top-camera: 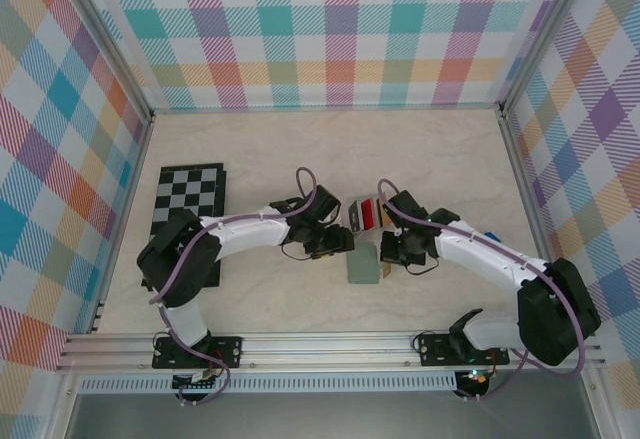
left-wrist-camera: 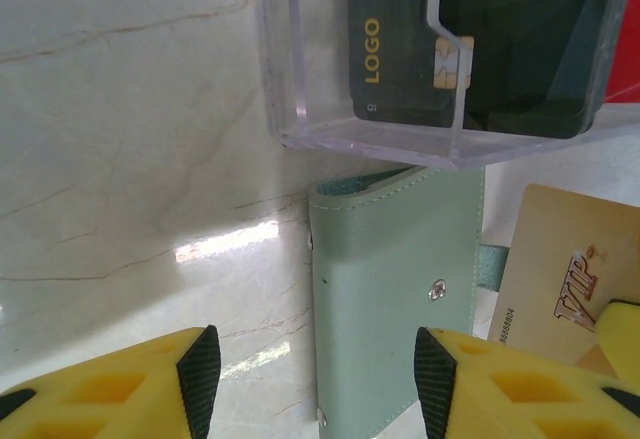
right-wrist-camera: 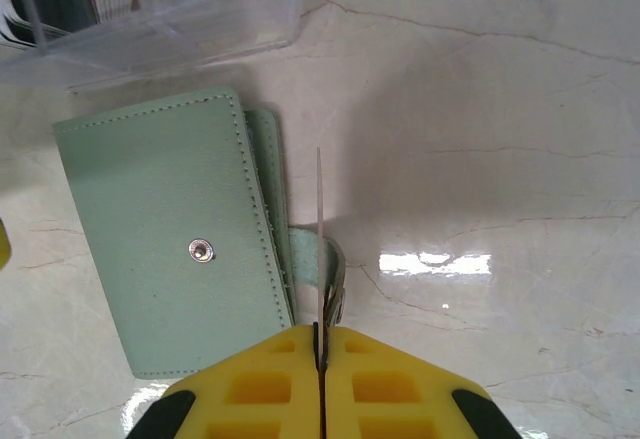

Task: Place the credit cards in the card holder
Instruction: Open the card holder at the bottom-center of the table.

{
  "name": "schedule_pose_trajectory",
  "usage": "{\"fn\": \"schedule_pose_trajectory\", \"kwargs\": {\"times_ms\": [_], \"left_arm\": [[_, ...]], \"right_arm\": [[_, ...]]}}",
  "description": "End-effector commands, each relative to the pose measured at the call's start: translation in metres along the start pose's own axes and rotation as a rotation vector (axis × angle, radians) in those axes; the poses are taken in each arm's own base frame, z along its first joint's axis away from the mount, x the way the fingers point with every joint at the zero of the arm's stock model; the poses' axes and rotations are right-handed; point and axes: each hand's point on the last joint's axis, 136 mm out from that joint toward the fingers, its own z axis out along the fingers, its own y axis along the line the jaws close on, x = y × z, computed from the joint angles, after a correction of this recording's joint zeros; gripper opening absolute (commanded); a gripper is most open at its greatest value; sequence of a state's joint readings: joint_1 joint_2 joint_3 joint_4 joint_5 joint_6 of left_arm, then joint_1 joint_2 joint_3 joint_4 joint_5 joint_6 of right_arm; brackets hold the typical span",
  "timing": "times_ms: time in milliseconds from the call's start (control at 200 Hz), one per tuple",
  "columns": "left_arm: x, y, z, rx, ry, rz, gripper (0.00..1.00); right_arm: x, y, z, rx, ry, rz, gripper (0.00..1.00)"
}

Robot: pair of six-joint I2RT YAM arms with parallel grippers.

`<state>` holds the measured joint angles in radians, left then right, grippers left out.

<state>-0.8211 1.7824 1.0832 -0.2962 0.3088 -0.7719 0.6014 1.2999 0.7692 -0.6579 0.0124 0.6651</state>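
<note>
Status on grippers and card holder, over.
Left gripper open above card holder edge. Right gripper shut on tan card. Holder folded shut; clear tray close by.

left claw [left-wrist-camera: 316,377]: jaws parted, hovering | right claw [right-wrist-camera: 320,344]: clamped tight on credit card [right-wrist-camera: 319,229]

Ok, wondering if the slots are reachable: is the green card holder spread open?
No, the card holder lies folded, its outer face with the snap stud facing up.

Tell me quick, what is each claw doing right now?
Left claw: open, holding nothing, over the green wallet.
Right claw: closed on a tan card, seen edge-on.
</note>
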Motion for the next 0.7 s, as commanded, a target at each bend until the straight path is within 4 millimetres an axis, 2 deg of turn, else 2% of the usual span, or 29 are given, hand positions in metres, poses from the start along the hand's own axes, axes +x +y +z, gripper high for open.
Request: {"fn": "schedule_pose_trajectory", "kwargs": {"times_ms": [0,175,305,430,455,550,695], "left_arm": [[0.009,-0.007,0.007,0.000,0.049,0.029,0.55],[0.016,-0.014,0.020,0.022,0.083,0.042,0.55],[0.018,-0.018,0.025,0.025,0.087,0.053,0.54],[0.019,-0.020,0.026,0.028,0.093,0.052,0.55],[0.015,-0.027,0.026,0.055,0.076,0.063,0.55],[0.015,-0.029,0.026,0.066,0.076,0.066,0.56],[0.015,-0.033,0.019,0.090,0.063,0.065,0.61]], "right_arm": [[0.001,0.010,0.004,-0.088,0.008,-0.003,0.06],[-0.001,0.019,0.010,-0.171,0.014,0.003,0.06],[-0.002,0.024,0.006,-0.207,0.008,-0.004,0.06],[-0.002,0.028,0.000,-0.235,0.000,-0.001,0.07],[-0.002,0.030,-0.001,-0.246,0.000,-0.001,0.07],[-0.003,0.036,-0.004,-0.280,0.003,0.006,0.07],[-0.006,0.041,-0.008,-0.310,-0.007,0.020,0.07]]}}
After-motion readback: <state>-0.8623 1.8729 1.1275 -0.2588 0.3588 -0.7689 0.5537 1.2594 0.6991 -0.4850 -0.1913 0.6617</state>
